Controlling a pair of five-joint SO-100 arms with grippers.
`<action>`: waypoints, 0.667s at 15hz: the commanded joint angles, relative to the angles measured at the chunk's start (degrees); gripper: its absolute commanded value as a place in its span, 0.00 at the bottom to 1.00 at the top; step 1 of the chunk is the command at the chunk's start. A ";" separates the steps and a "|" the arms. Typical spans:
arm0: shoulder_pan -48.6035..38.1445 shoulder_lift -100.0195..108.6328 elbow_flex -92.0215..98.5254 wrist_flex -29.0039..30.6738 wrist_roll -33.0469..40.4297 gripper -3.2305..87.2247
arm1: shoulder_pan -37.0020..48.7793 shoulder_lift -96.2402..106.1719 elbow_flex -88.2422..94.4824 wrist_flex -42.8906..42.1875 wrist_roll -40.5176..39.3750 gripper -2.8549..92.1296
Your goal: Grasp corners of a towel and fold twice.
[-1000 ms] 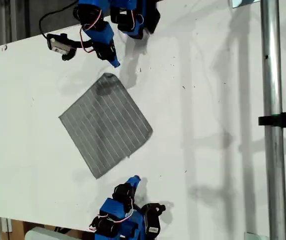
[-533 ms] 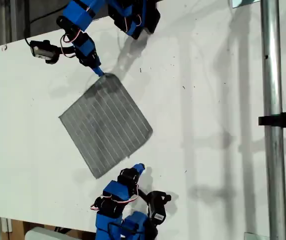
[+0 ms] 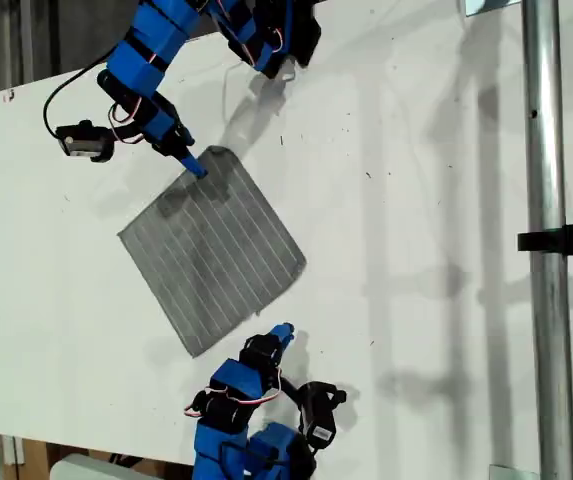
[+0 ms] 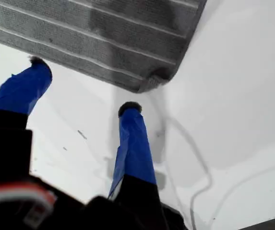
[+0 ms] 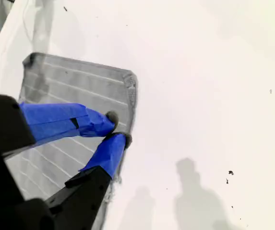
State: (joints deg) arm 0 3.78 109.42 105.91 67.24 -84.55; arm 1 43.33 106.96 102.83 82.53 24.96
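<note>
1. Two grippers show, and both arms are cut off by the frame edges in the exterior view.
2. My first gripper [image 4: 84, 85] has its jaws spread wide, with bare table [image 4: 233, 96] between them. The towel [image 4: 103, 33] lies just ahead of its tips, not touching, with one rounded corner [image 4: 151, 81] nearest the fingertip [image 4: 130, 109].
3. My second gripper [image 5: 118, 128] has its tips close together, right at the towel's [image 5: 75, 86] edge. Whether cloth is caught between them I cannot tell. A corner [image 5: 130, 79] lies a little beyond the tips.
4. Much of the towel under my second gripper is hidden by the blue fingers [image 5: 65, 122] and the black body behind them.
5. Only the exterior view shows the whole towel [image 3: 211, 250], flat and spread as a diamond. My second gripper [image 3: 194, 165] is at one edge and my first gripper [image 3: 280, 331] is off the cloth, near the opposite side.
6. A white sticker [image 3: 308, 433] on a black module by my first arm is too small to read.
7. A metal pole [image 3: 544, 150] appears in the exterior view alone, well apart from both grippers.
</note>
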 commanded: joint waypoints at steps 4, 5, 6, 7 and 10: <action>1.05 0.09 -2.64 0.00 -0.62 0.08 | 5.54 -3.43 -4.31 -1.67 -7.12 0.36; 1.14 0.09 -2.72 0.00 -0.70 0.08 | 6.06 -3.69 0.44 -5.98 -7.56 0.36; 1.14 0.26 -2.55 0.09 -0.70 0.09 | 6.68 -4.83 4.75 -10.55 -7.82 0.36; 0.88 0.18 -2.37 0.09 -0.79 0.10 | 7.29 -6.15 8.17 -14.68 -8.17 0.36; -1.67 -0.44 -1.41 -0.44 0.09 0.10 | 8.35 -12.30 11.51 -20.30 -8.96 0.35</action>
State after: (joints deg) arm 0 4.22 108.90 105.91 67.24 -84.73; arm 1 51.24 94.92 114.61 64.25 16.88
